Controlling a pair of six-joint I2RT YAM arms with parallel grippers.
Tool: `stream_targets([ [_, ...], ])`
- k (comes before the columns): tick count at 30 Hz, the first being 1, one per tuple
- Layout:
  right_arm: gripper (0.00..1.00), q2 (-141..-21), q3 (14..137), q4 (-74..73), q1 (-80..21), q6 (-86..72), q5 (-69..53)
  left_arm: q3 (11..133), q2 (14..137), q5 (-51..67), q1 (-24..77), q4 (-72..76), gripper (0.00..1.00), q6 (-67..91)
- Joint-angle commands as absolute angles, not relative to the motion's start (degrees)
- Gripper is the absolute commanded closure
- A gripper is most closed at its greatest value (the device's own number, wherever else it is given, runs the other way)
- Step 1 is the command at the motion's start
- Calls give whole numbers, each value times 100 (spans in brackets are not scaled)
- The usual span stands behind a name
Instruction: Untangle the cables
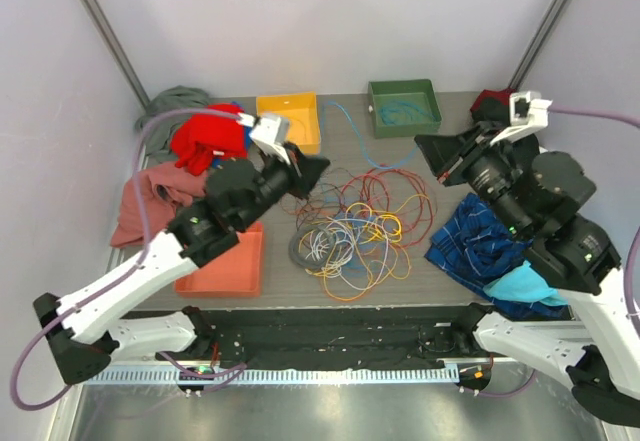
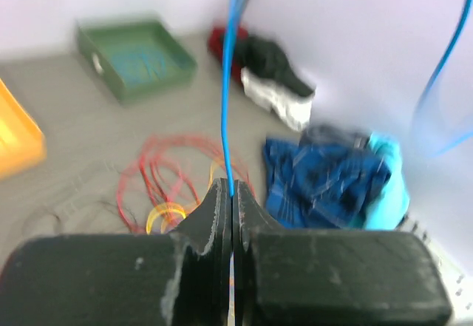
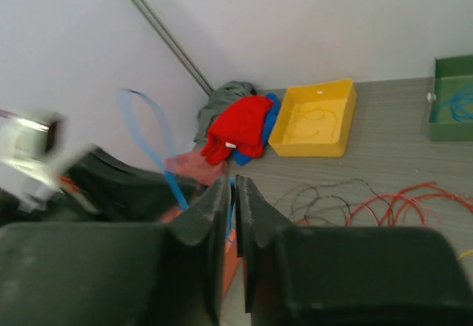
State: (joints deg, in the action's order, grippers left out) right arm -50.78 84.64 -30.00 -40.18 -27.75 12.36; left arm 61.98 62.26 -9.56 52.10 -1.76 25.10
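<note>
Above the cable tangle (image 1: 355, 226), the left gripper (image 1: 320, 168) and right gripper (image 1: 428, 154) each clamp one blue cable (image 2: 228, 104), which loops loosely from one to the other across the tangle.

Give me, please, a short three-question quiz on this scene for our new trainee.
1. True or false: the left gripper is shut on a blue cable.
2. Which tray has blue cable in it? A yellow, B green, C orange.
3. Fill in: the cable pile lies loose on the ____.

Key: 1 true. 2 B, the green tray. 3 table.
</note>
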Motion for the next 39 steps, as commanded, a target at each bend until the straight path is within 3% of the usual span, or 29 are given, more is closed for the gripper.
stream_targets([
  [1,66,-4905,7605,-2734,-4043,-2821,1494,7915,6380,-1327,5186,-2104,100,1741],
  [3,54,-4826,7306,-2672,-4043,-2874,1477,8900,6782,-1292,5186,-2521,100,1592],
  [9,49,-4641,6453,-2242,-4043,-3014,924,10176,7566,-1275,5186,-3339,100,1476],
  [20,31,-4518,5608,-1011,-4052,-3348,-211,10160,8015,-1222,5177,-3560,100,1722],
  [39,31,-4798,5274,334,-4043,-3489,-720,10476,8798,-677,5177,-4078,100,2127],
])
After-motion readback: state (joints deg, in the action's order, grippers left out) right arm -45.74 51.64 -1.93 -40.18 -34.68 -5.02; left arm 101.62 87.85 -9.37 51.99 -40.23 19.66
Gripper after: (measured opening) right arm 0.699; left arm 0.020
